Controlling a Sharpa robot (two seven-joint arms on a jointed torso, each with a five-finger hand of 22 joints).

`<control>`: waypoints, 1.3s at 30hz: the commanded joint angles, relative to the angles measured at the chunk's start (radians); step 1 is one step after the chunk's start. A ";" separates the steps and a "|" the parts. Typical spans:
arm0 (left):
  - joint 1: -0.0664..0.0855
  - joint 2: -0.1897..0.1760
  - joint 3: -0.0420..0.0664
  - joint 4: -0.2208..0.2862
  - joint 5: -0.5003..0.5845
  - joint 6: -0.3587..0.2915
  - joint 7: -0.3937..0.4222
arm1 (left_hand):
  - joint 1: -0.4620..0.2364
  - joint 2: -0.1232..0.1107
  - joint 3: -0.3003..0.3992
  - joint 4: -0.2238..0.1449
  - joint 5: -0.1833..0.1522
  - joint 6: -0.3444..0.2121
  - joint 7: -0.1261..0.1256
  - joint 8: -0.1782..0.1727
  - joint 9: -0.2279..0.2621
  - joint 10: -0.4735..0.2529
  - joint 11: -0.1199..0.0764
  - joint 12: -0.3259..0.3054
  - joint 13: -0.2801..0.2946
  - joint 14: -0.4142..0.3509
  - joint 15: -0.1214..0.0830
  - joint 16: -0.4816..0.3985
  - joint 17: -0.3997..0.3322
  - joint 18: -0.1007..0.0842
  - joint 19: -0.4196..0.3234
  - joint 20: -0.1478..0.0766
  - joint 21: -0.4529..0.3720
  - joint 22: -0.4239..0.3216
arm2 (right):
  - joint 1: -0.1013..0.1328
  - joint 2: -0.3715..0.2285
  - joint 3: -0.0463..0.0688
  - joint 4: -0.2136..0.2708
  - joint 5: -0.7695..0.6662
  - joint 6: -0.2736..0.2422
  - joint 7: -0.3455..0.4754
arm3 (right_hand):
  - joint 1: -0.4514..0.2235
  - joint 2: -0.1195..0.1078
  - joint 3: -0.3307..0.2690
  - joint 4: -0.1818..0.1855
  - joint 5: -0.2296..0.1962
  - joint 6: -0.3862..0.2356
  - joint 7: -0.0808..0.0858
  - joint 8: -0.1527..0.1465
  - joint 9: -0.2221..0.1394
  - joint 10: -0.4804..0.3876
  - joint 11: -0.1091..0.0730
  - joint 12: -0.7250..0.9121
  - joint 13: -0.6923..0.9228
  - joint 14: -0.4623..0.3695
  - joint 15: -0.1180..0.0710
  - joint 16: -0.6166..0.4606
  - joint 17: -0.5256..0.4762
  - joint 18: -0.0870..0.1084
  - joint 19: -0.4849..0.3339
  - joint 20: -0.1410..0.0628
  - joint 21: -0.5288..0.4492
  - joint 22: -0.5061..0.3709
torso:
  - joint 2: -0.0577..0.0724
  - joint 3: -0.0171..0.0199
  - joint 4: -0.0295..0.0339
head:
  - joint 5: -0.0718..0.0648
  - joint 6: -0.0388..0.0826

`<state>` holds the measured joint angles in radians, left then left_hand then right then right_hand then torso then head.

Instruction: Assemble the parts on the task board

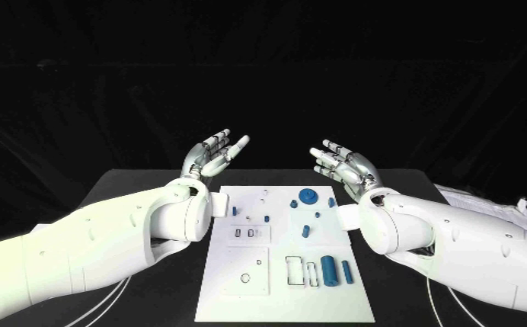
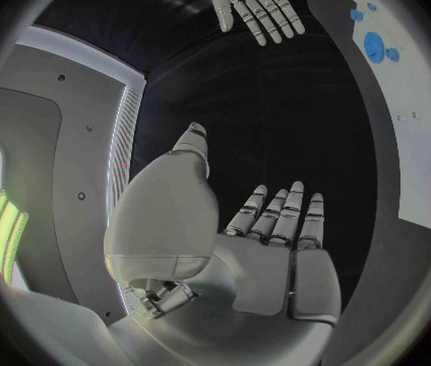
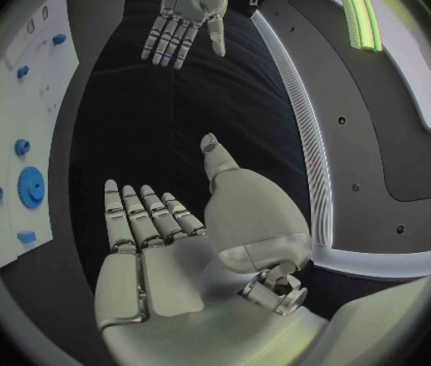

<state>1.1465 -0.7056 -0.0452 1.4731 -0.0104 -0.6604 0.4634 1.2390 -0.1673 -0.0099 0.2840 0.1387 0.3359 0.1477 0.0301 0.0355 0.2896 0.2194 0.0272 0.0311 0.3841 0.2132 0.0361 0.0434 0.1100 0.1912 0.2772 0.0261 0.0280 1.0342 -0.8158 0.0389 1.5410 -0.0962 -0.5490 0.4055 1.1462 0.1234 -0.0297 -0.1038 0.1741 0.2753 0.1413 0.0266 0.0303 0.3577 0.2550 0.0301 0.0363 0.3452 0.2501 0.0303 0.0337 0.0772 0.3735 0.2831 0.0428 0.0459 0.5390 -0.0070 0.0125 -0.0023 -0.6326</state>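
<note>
Task board [image 1: 247,296], white, lies mid-table between both arms in the head view; blue parts on it: a large gear [image 1: 310,195] near the far edge, two cylinders [image 1: 330,270] nearer. Left hand [image 1: 215,152] and right hand [image 1: 343,162] raised beyond it, fingers spread, empty.

Left wrist view: palm [image 2: 267,260] bare, fingers extended; board edge [image 2: 419,138] beside.

Right wrist view: same, gear [image 3: 31,188] visible on the board.

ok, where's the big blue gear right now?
In the head view the big blue gear lies near the far edge of the white board, right of centre.
</note>
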 commanded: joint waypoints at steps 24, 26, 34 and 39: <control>0.001 -0.113 0.000 0.088 -0.020 0.095 0.026 | 0.110 0.125 0.013 -0.008 -0.010 0.545 0.062 0.077 0.037 0.709 -0.053 0.119 0.043 0.704 -0.091 0.179 0.106 0.075 0.731 -0.040 0.270 0.111 | 0.020 -0.012 0.014 -0.079 -0.666 0.082 -0.043 | 0.136 -0.025 0.172 -0.179 0.061 0.678 0.087 0.037 0.034 0.712 -0.084 0.033 0.025 0.751 -0.121 0.066 0.029 0.107 0.550 -0.046 0.196 0.052 | 0.040 -0.0053 -0.0163 | 0.002 0.013; 0.002 -0.130 0.000 0.113 -0.024 0.103 0.020 | 0.115 0.128 0.004 -0.013 -0.010 0.575 0.059 0.084 0.038 0.744 -0.062 0.123 0.047 0.738 -0.102 0.184 0.123 0.075 0.761 -0.052 0.281 0.114 | 0.031 -0.009 0.014 -0.089 -0.729 0.104 -0.070 | 0.141 -0.033 0.178 -0.183 0.062 0.682 0.084 0.037 0.034 0.718 -0.087 0.033 0.026 0.762 -0.125 0.064 0.030 0.108 0.575 -0.053 0.212 0.058 | 0.054 -0.0009 -0.0192 | 0.008 0.017; 0.004 -0.167 0.004 0.202 -0.001 0.121 0.022 | 0.119 0.133 -0.039 -0.019 -0.011 0.599 0.056 0.072 0.032 0.763 -0.065 0.093 0.042 0.765 -0.110 0.165 0.160 0.073 0.806 -0.065 0.296 0.117 | 0.070 -0.010 0.020 -0.110 -0.983 0.130 -0.193 | 0.159 -0.081 0.187 -0.181 0.043 0.734 0.058 0.047 0.038 0.805 -0.122 0.045 0.030 0.919 -0.179 0.118 0.060 0.105 0.684 -0.112 0.327 0.113 | 0.100 0.0065 -0.0161 | -0.002 0.019; 0.005 -0.190 0.007 0.250 0.055 0.134 0.007 | 0.126 0.139 -0.047 -0.024 -0.011 0.602 0.057 0.068 0.032 0.760 -0.064 0.083 0.039 0.766 -0.109 0.158 0.169 0.072 0.813 -0.065 0.300 0.119 | 0.080 -0.011 0.034 -0.080 -1.207 0.128 -0.349 | 0.188 -0.091 0.198 -0.178 0.043 0.778 0.034 0.052 0.039 0.875 -0.157 0.051 0.031 1.092 -0.234 0.199 0.113 0.107 0.783 -0.170 0.469 0.193 | 0.134 0.0068 -0.0103 | -0.022 0.022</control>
<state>1.1499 -0.8932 -0.0393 1.7105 -0.0049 -0.5632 0.4743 1.3631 -0.0367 -0.0504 0.2587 0.1336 0.9308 0.2033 0.1015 0.0680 1.0496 0.1529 0.1156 0.0716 1.1445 0.1053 0.1995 0.2109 0.1657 0.9991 0.2126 0.3215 0.1454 1.1122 -0.8273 0.0722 1.4504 -1.0735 -0.4441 0.1994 1.3242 0.0469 0.1597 -0.2838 0.2215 1.0265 0.1891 0.0748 0.0680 1.1864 0.1208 0.0749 0.0656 1.3382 0.0486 0.1884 0.1216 0.1696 1.0959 0.1471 0.4345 0.1993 0.6460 -0.0014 -0.0021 -0.0153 -0.6132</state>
